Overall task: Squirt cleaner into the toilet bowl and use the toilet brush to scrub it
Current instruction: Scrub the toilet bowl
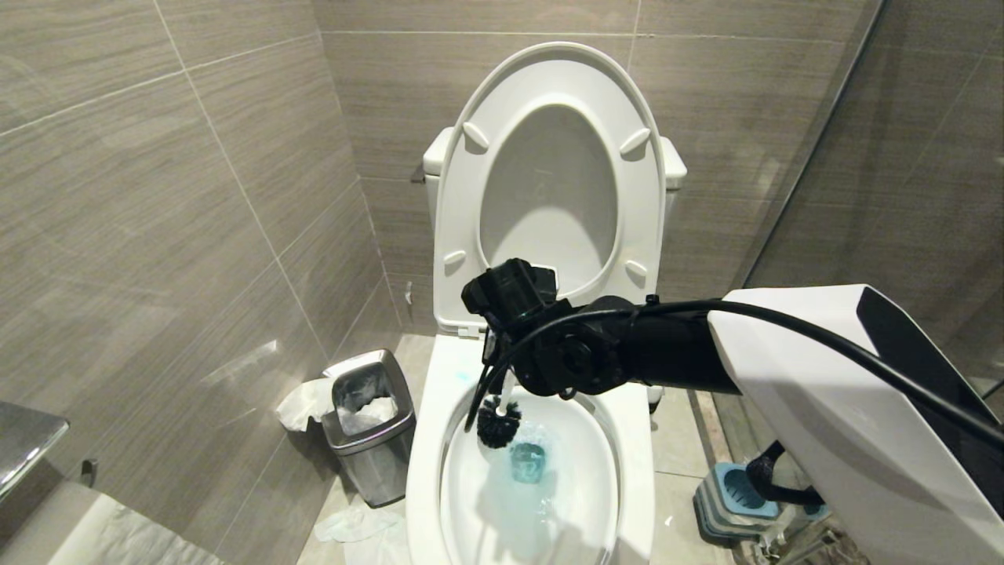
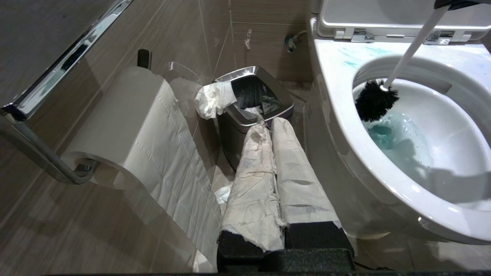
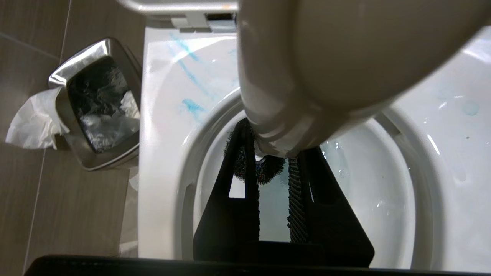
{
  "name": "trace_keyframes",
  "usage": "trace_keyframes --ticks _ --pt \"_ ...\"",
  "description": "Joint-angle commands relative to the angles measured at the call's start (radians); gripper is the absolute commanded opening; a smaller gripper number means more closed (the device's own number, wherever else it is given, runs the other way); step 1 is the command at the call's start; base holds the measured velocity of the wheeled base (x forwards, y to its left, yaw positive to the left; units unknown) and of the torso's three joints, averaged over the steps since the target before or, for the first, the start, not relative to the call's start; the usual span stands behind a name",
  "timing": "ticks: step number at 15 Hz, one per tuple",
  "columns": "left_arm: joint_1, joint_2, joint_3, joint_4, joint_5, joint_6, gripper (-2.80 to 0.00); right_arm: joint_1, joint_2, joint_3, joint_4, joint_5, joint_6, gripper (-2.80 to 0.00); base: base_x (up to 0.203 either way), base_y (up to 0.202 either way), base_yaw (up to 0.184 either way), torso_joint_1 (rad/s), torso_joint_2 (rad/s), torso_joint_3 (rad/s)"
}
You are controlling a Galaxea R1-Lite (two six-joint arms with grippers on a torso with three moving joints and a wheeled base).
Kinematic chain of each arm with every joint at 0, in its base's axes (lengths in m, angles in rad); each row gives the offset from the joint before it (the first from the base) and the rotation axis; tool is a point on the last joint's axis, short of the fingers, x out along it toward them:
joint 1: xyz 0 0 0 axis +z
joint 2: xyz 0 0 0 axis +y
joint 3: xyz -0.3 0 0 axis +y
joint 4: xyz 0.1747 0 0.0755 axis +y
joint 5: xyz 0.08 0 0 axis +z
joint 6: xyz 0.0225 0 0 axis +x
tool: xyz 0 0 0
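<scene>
grey-tiled walls surround the scene. the right gripper (image 3: 273, 163) is clamped on the slim white-handled, black-bristled toilet brush (image 1: 499, 421), held inside the glossy white ceramic toilet bowl (image 1: 627, 439) near its back-left rim, above blue-tinted cleaner (image 1: 527, 461). the left gripper (image 2: 273, 161), closed, is parked beside the bowl.

no legible text, labels, brands or numbers anywhere
</scene>
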Motion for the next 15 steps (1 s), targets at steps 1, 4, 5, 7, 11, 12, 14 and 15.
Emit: trace_keyframes --ticks 1,4,5,7,11,12,14,15 --pt "0.0 0.0 0.002 0.0 -0.001 0.001 -2.8 0.032 -0.021 0.025 0.022 -0.003 0.012 -2.8 0.0 0.0 0.0 0.0 0.0 0.0" --pt "0.0 0.001 0.002 -0.001 -0.001 0.002 -2.8 0.056 -0.107 0.143 0.032 0.002 0.02 -2.8 0.0 0.0 0.0 0.0 0.0 0.0" --pt "0.0 0.0 0.002 -0.001 -0.001 0.003 -2.8 0.065 -0.148 0.188 0.032 0.015 0.026 -2.8 0.0 0.0 0.0 0.0 0.0 0.0" --pt "0.0 0.001 0.002 -0.001 -0.001 0.003 -2.8 0.073 -0.235 0.301 0.032 0.058 0.035 -2.8 0.0 0.0 0.0 0.0 0.0 0.0" --pt "0.0 0.0 0.002 -0.001 -0.001 0.003 -2.8 0.059 -0.391 0.531 0.029 0.109 0.033 -2.8 0.0 0.0 0.0 0.0 0.0 0.0" --pt "0.0 0.0 0.002 -0.001 -0.001 0.003 -2.8 0.028 -0.422 0.569 0.027 0.111 0.031 -2.8 0.0 0.0 0.0 0.0 0.0 0.0" --pt "0.0 0.0 0.002 -0.001 -0.001 0.001 -2.8 -0.036 -0.439 0.589 0.022 0.11 0.029 -2.8 0.0 0.0 0.0 0.0 0.0 0.0" --pt "0.0 0.0 0.002 0.0 -0.001 0.001 -2.8 -0.069 -0.437 0.582 0.016 0.111 0.02 -2.8 0.0 0.0 0.0 0.0 0.0 0.0"
